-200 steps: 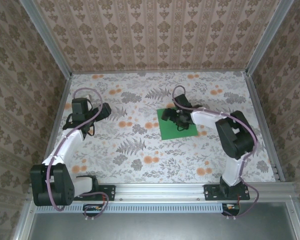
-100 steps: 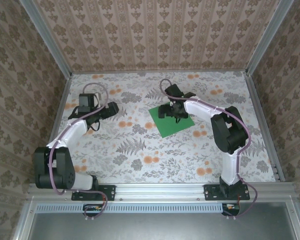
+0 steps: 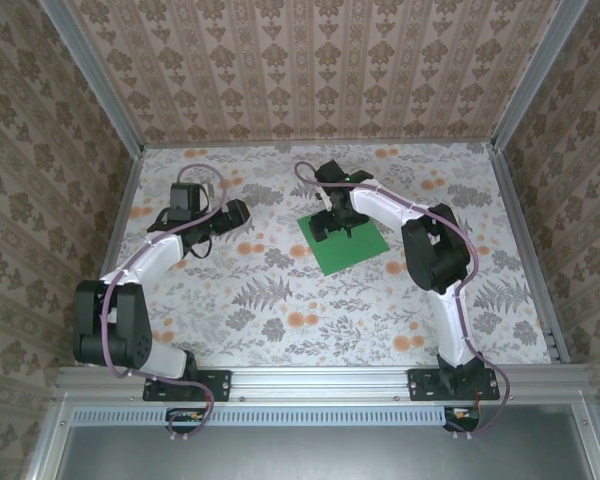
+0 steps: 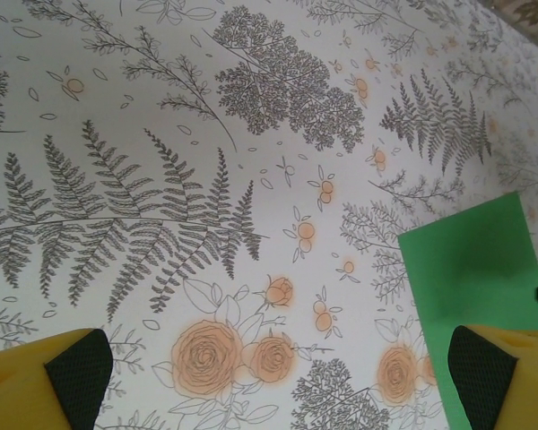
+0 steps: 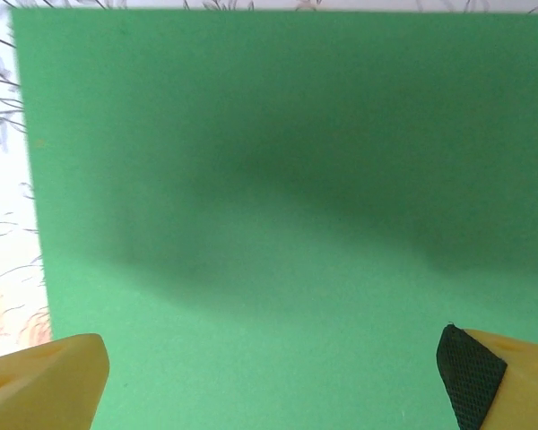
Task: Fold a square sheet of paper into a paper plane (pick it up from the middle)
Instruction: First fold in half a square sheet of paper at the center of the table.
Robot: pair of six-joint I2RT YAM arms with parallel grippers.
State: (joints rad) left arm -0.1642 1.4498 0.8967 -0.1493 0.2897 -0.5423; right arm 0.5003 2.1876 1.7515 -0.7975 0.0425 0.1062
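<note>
Here's the flat square sheet of thin bright green paper, lying on the floral-printed surface right of centre, in the far half, with one corner turned toward the near edge. The right tool hangs directly over the sheet's far-left part. From the right wrist, the sheet spreads out between and ahead of both fingers, with bare surface along its left and far edges. Over to the left tool: it's above bare surface, well left of the sheet. From the left wrist, the sheet lies far right, beside the right finger. Both arm bases sit along the near edge.
</note>
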